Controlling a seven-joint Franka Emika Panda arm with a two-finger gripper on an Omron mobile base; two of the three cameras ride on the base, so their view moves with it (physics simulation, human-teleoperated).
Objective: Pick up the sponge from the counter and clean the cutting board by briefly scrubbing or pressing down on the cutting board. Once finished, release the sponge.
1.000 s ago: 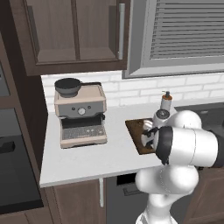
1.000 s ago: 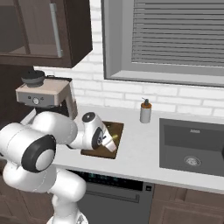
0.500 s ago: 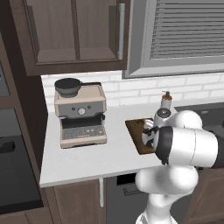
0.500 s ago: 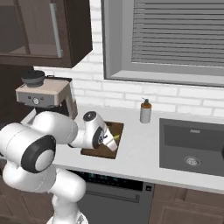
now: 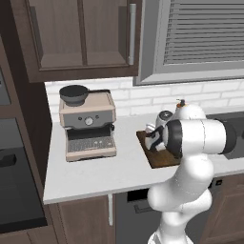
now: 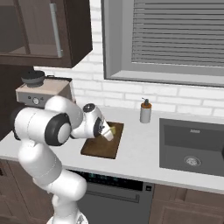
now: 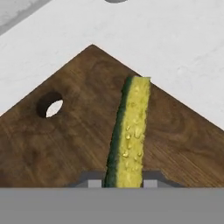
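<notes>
The arm has visibly moved since half a second ago: the gripper (image 7: 117,183) is a little further left but still low over the cutting board (image 7: 65,144), centre-right in the left base view. Its jaws stay clamped on the sponge (image 7: 130,133), held edge-up above the board's corner at the hand view's centre. White table (image 7: 175,48) lies beyond.

arm bent fwd, low | gripper (image 7: 124,183) clamped, fingers down
</notes>
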